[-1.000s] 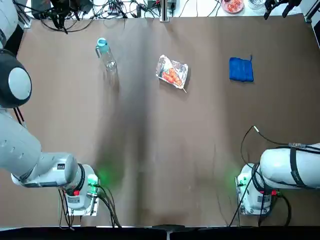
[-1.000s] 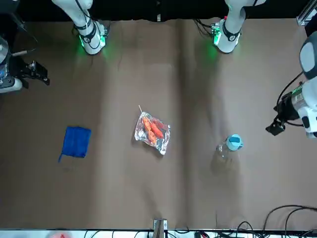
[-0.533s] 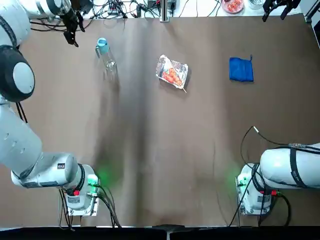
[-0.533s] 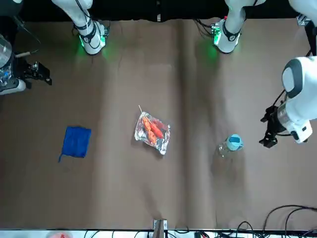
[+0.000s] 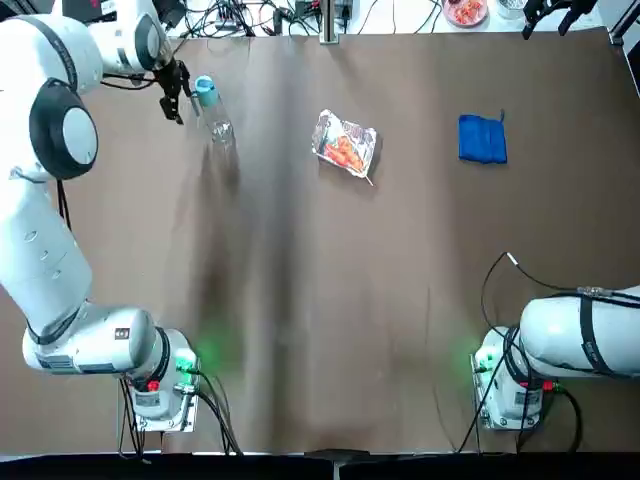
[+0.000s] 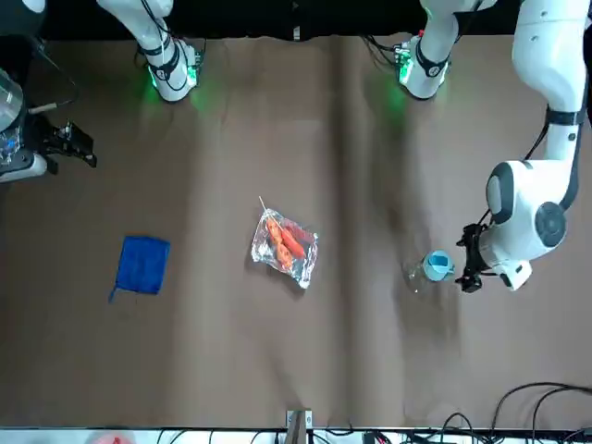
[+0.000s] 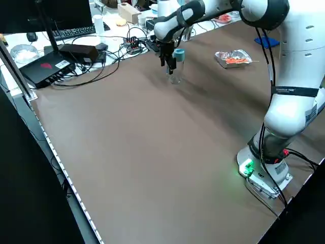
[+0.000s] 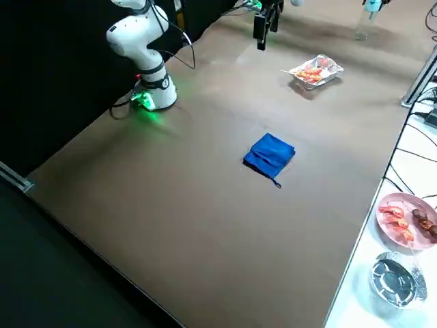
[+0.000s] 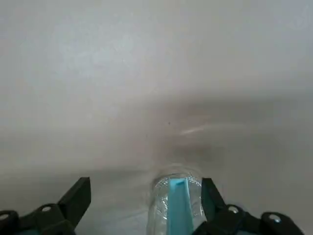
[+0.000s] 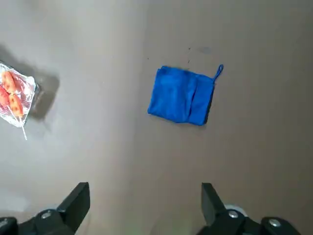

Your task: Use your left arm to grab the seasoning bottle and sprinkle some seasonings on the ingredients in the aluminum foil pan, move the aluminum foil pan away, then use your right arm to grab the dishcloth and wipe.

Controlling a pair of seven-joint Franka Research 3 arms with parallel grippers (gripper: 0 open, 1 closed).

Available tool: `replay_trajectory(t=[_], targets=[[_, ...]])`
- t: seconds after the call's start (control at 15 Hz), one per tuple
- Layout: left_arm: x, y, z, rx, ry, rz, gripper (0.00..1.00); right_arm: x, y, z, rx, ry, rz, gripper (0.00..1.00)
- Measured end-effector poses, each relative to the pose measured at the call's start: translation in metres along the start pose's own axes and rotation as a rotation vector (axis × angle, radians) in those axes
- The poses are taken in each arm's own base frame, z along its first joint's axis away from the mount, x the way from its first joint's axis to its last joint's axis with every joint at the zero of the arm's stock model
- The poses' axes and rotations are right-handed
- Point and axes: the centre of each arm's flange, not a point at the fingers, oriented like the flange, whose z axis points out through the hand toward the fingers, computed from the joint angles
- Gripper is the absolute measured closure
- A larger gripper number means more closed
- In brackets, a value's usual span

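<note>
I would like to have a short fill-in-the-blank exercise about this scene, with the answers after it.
The dishcloth is coloured ____.
The seasoning bottle has a light blue ____.
The left end effector is beside the ____.
A pale stick pokes out of the aluminum foil ____.

Missing words: blue; cap; seasoning bottle; pan

From above, we see a brown-covered table (image 5: 350, 300).
At twelve o'clock, beyond its edge, we spot tangled black cables (image 5: 222, 18).
</note>
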Motion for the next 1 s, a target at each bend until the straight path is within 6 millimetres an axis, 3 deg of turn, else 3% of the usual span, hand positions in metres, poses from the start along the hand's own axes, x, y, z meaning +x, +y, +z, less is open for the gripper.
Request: replay_trajectory(t=[0.47, 0.67, 1.0], targets=[[-0.009, 0.005, 0.003, -0.005, 0.001, -0.037, 0.0, 0.0, 0.0, 0.005, 0.0, -0.002, 0.001, 0.0], [-0.033, 0.009, 0.003, -0.007, 0.009, -0.088, 0.0, 0.0, 0.0, 0.005, 0.0, -0.002, 0.001, 0.0], [-0.029, 0.009, 0.002, -0.004, 0.049, -0.093, 0.0, 0.0, 0.0, 0.005, 0.0, -0.003, 0.001, 0.0]])
